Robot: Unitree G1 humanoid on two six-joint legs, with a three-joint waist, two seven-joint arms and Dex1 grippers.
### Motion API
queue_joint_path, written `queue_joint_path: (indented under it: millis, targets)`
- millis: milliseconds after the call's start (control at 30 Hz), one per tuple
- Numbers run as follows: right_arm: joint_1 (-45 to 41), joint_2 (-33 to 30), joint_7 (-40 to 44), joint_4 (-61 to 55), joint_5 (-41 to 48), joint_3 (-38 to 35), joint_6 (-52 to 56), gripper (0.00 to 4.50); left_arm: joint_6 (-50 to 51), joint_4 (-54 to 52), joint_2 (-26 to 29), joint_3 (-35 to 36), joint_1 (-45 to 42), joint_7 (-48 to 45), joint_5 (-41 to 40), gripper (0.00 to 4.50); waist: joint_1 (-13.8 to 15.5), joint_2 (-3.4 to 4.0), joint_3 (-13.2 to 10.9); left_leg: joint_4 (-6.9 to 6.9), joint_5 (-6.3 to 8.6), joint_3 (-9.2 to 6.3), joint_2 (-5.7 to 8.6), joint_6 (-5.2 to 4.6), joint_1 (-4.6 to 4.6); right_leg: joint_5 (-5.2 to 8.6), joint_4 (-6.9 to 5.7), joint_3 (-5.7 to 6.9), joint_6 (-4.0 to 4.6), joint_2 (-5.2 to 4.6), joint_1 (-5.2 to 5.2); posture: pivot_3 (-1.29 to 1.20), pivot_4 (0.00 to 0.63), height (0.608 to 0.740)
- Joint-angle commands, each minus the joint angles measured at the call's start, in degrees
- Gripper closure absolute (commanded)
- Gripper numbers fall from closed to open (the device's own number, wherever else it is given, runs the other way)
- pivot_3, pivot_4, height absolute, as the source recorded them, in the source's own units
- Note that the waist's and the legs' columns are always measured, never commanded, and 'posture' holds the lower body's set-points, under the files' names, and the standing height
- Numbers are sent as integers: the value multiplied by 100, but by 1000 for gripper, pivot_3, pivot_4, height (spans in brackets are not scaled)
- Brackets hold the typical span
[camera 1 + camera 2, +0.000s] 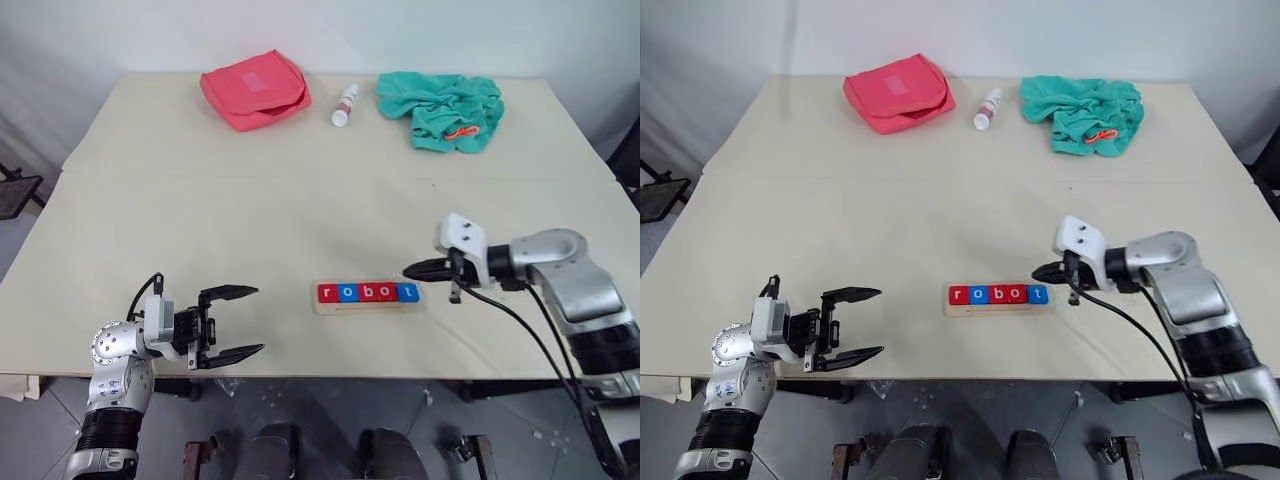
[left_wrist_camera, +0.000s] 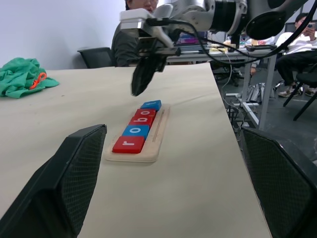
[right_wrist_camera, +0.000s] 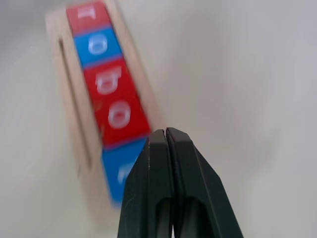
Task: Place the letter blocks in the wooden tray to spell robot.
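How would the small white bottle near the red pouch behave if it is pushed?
The small white bottle lies on its side on the table, so it would probably roll. It looks small and light, likely sliding easily. A red pouch beside it might stop it.

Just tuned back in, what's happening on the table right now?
All five letter blocks sit in a row in the wooden tray, reading "robot". The right gripper is shut and empty, its tip just beyond the tray's t end. The left gripper is open, holds nothing and sits off to the tray's other side. A pink pouch, a small bottle and a green cloth lie at the far edge.
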State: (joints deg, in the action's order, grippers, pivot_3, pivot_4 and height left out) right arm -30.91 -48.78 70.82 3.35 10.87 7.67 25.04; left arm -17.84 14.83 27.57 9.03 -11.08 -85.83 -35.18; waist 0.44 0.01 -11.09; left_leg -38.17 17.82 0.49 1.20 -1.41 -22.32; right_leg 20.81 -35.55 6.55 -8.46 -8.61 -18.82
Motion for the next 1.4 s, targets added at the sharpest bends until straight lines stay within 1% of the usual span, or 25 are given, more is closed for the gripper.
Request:
queue_joint_path:
  millis: [33, 133, 467, 667, 800, 967, 1067, 1267, 1400]
  targets:
    - [180, -223, 52, -168, 73, -235, -58, 4450, -57, 31, -1, 49, -43, -40, 13, 0, -22, 0, 0, 0, 0, 4, -1, 0, 0, 0, 1, -1, 0, 0, 0, 0, 150, 740]
    - [247, -240, 32, -116, 67, -233, -106, 4450, -55, 43, 0, 45, -59, -43, 17, 0, -67, 1, 0, 1, -1, 10, -6, 1, 2, 0, 1, -1, 0, 3, -1, 0, 150, 740]
    - [204, -22, 28, -271, 209, -130, 28, 4450, -41, 46, 49, 73, -49, -58, 12, 0, -42, 1, 0, 1, 0, 8, -6, 1, 3, 0, 2, -1, 0, 2, 0, 0, 150, 740]
    - [121, 166, 2, -99, 123, 39, -19, 4450, -67, 96, 34, 65, -101, -46, 34, 0, -52, 1, 0, 1, 0, 8, -6, 1, 3, 0, 2, -1, 0, 3, 0, 0, 150, 740]
    - [147, 202, -76, 6, 61, 26, -134, 4450, -83, 119, 9, 57, -137, -23, 48, 0, -39, 1, 0, 1, 0, 5, -5, 1, 3, 0, 1, 0, 0, 2, 1, 0, 150, 740]
    - [207, -36, -162, -458, 337, -394, 185, 4450, -108, 99, -10, 62, -80, -5, 55, 0, -43, 2, -1, 1, 0, 5, -5, 1, 3, 0, 1, 0, 0, 2, 1, 0, 150, 740]
    - [429, -221, -139, -669, 390, -523, 300, 4450, -110, 82, -27, 53, -59, 6, 54, 0, -31, 2, -1, 1, 0, 5, -4, 1, 2, 0, 2, -1, 0, 1, 1, 0, 150, 740]
    - [821, -375, -66, -955, 523, -570, 409, 4450, -102, 104, -61, 30, -95, 21, 71, 0, -38, 2, -1, 2, 0, 6, -5, 1, 3, 0, 5, 0, 0, 2, 4, 0, 150, 740]
    - [917, -263, -123, -973, 509, -438, 410, 4450, -101, 150, -66, 30, -152, -1, 78, 0, -39, 2, -1, 1, 0, 5, -5, 1, 3, 0, 5, 0, 0, 2, 4, 0, 150, 740]
